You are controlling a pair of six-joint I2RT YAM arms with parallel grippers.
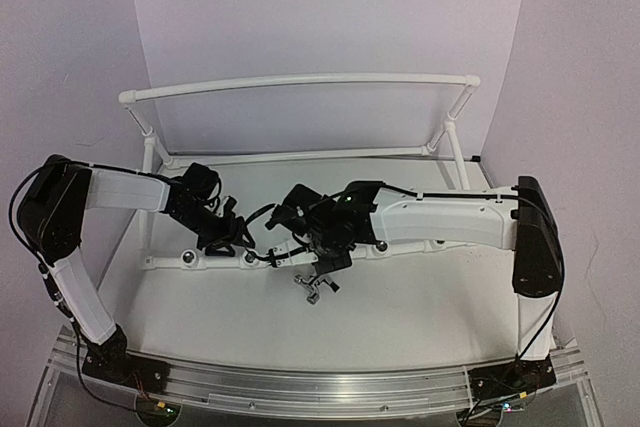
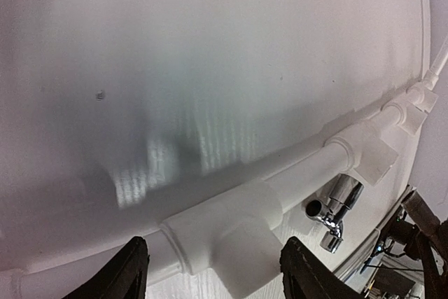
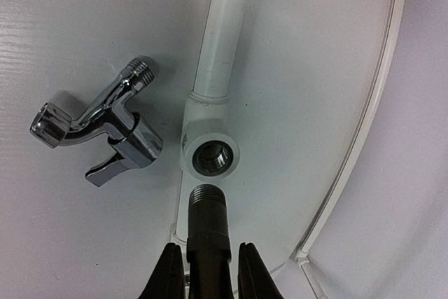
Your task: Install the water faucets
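Clamping the threaded stem of a dark grey metal water faucet (image 3: 208,218), the right gripper (image 3: 208,248) is closed tight on it. The stem tip sits just short of, and in line with, the round silver-ringed socket (image 3: 210,155) in the white plastic pipe frame (image 3: 224,33). A second water faucet (image 3: 105,127), shiny chrome with an angular lever, lies on its side on the white table (image 3: 84,19) near that socket, apart from it. On the left gripper (image 2: 213,246), the fingers (image 2: 133,271) stand apart astride a white tee fitting (image 2: 238,236) of the frame; contact unclear.
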